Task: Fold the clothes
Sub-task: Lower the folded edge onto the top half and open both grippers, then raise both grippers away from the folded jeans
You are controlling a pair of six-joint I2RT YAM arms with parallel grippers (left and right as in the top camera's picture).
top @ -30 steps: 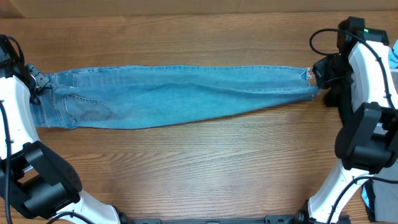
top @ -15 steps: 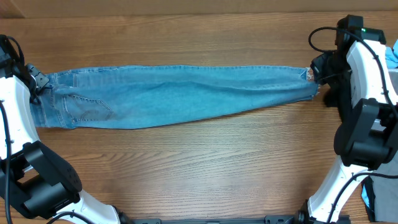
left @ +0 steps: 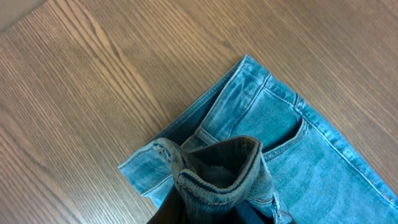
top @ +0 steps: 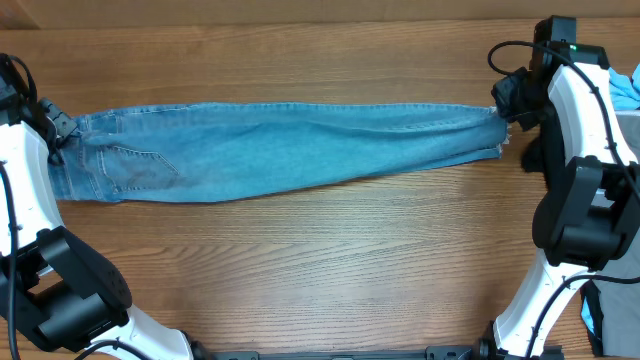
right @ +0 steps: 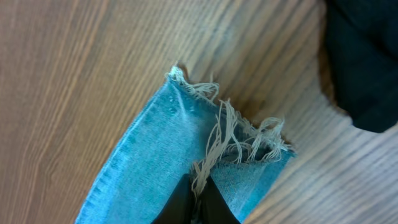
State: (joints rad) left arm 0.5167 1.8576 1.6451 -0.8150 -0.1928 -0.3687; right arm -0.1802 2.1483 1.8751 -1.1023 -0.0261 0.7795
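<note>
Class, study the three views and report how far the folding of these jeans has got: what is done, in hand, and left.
Done: the jeans lie stretched flat across the table, legs apparently stacked as one strip. In hand: the left hand is shut on the waistband, the right hand on the frayed hem. Left: no crosswise fold shows, so the ends have yet to meet.

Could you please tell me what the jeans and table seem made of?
The jeans look like faded blue denim: twill weave, stitched seams, frayed white hem threads. The table looks like wood or wood-look laminate, matte, with straight brown grain.
</note>
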